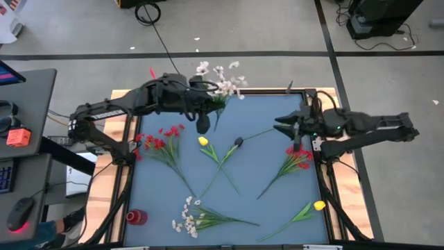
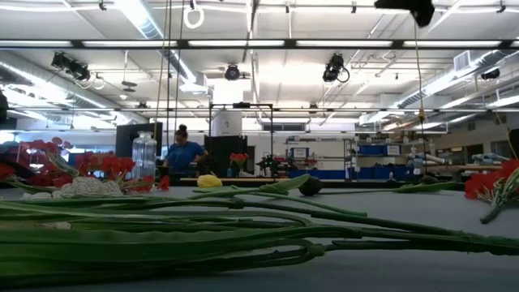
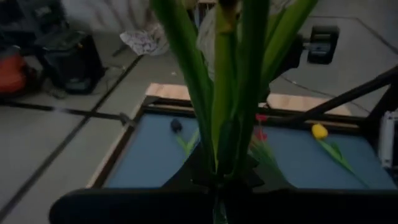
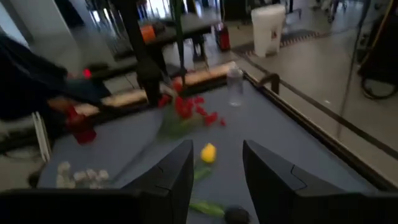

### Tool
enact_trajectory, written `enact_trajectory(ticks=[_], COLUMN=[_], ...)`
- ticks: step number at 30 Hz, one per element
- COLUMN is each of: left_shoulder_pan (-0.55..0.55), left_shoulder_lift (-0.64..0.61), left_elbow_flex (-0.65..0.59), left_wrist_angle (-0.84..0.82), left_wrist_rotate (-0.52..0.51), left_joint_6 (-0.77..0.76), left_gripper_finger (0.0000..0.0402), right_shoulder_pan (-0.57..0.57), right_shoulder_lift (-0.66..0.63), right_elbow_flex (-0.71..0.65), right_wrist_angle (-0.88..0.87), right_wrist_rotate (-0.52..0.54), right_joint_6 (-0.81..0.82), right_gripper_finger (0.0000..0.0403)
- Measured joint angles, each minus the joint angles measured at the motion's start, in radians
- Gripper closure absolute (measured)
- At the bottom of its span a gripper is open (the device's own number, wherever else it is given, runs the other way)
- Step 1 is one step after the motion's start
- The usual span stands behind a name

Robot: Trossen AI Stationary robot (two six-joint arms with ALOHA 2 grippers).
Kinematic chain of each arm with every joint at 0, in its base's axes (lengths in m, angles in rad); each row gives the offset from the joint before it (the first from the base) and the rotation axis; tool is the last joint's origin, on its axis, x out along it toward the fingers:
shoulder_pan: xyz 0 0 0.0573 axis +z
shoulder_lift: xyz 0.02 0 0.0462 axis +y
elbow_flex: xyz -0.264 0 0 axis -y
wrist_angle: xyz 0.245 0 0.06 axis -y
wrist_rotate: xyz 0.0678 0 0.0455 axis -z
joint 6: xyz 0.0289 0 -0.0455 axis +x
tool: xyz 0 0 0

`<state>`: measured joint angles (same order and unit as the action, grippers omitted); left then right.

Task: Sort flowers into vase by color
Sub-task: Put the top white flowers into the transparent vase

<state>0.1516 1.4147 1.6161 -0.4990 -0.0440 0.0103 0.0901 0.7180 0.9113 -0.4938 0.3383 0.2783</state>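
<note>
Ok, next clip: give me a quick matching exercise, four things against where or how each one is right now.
Things:
1. left gripper
2. right gripper
3. red vase
4. dark-budded flower

States:
A. standing at the mat's near left corner
B. lying mid-mat, untouched
C. shut on a white flower sprig, lifted
D. jaws open, empty, above the red flowers

Pairs: 1-C, 2-D, 3-A, 4-B
</note>
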Motion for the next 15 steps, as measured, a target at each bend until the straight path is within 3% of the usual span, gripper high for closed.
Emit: enact_trajectory(ticks=[5,15], left_shoulder_pan=[0.001,-0.052], left_shoulder_lift=[-0.085,-0.374], left_elbow_flex=[-0.054,-0.358], left_wrist_angle=[-0.013,0.069], left_wrist_rotate=[-0.047,-0.216], left_joint_6=[0.005,-0.108], left_gripper_finger=[0.0390,0.0390], right_shoulder_pan=[-0.008,-0.006], right_shoulder_lift=[0.034,0.036], right_elbow_flex=[0.156,0.169], right_wrist_angle=[-0.160,-0.171], right_wrist_rotate=[0.001,-0.068], right_joint_6=[-0.010,-0.012], right_gripper_finger=[0.0256,0.0256])
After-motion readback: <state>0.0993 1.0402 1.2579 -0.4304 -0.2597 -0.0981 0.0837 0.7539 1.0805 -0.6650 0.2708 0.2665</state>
